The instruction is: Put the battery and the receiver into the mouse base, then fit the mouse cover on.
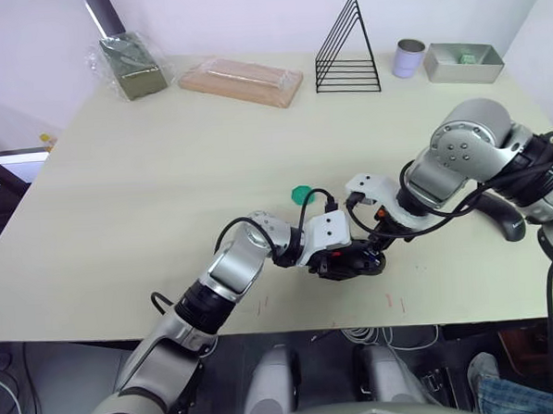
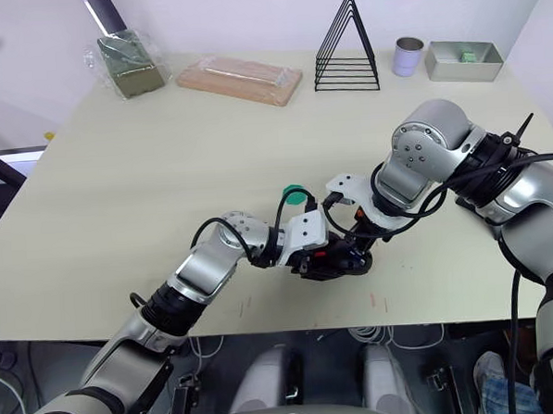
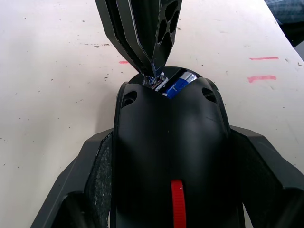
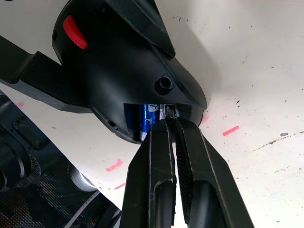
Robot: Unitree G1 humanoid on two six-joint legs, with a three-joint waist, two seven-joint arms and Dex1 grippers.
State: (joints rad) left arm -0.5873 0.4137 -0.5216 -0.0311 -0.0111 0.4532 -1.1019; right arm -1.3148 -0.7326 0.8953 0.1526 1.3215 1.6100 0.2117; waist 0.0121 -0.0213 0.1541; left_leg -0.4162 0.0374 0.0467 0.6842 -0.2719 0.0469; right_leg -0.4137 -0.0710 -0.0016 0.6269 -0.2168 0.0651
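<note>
Left gripper (image 3: 171, 156) clamped round mouse base (image 3: 166, 142) near table (image 1: 165, 204) front edge; right gripper (image 4: 172, 124) pinched narrow at rear compartment, prob. on receiver, too small to confirm.

Battery (image 4: 145, 118) already seated in base, blue w/ white lettering, unreadable. Receiver step in hand; cover fit not yet done.

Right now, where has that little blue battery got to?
The battery lies inside the mouse base, held by the left gripper near the table's front edge, with the right gripper at its compartment.
</note>
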